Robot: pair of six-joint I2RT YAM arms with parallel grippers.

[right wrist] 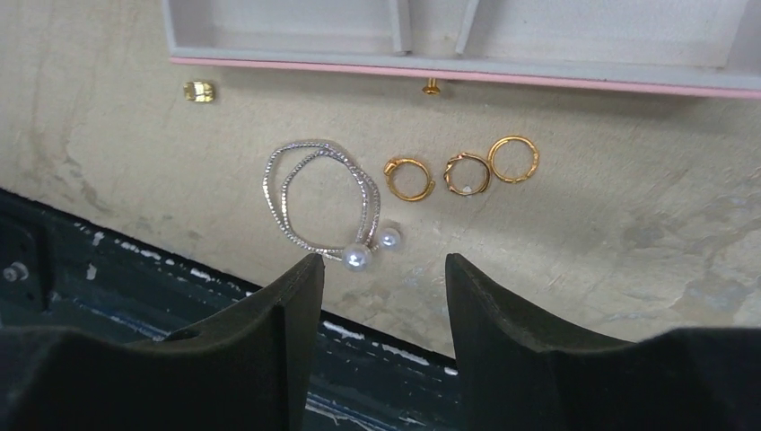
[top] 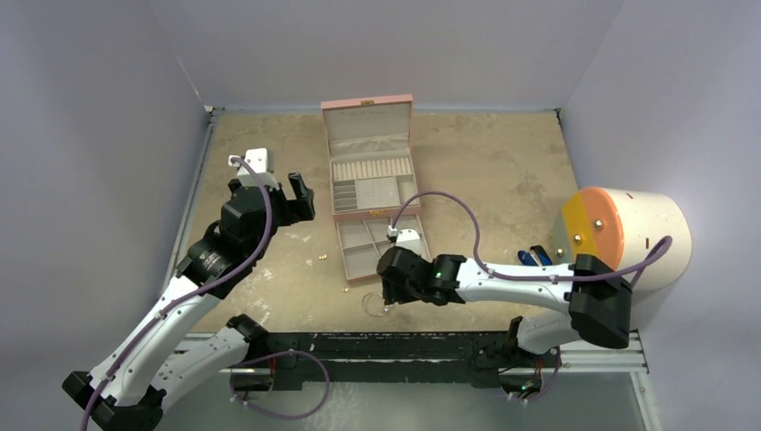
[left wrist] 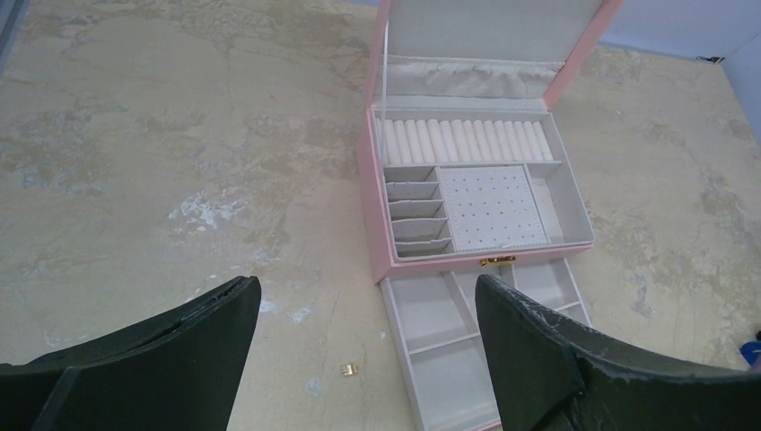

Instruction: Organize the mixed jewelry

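Seen from the right wrist camera, the black right fingers (right wrist: 260, 350) stand partly apart with nothing between them, low over the mottled beige bench (right wrist: 628, 224). The mixed jewelry lies just ahead of the tips, between them and the near edge of the open beige drawer (right wrist: 269, 49) at the front of the pink jewelry box (left wrist: 370, 206).

Nearest are two small white pearl beads (right wrist: 357, 258), at about 12 o'clock from the gap and almost at the left tip. They seem to be joined to a thin double silver hoop (right wrist: 319, 193), which spreads away toward 11 o'clock, its longer axis running roughly from 10 to 4 o'clock. A row of three small gold rings (right wrist: 468, 173) sits beyond, at 12 to 1 o'clock, lying side by side from 9 to 3 o'clock and climbing slightly to the right. The middle and right rings almost touch. A small gold stud-like bit (right wrist: 199, 91) lies apart at 10 o'clock, close to the drawer front.

From overhead, the right arm reaches across to the left, forearm low and nearly level, wrist bent down over the pieces. It is clearly the nearer arm.

The left fingers (left wrist: 179, 359) are spread wide and hold nothing. That arm is raised at the box's 9 o'clock side, looking down on the open compartments, with another gold bit (left wrist: 348, 368) on the bench below it.

A short forward reach toward the pearls or hoop looks like the likely next move.
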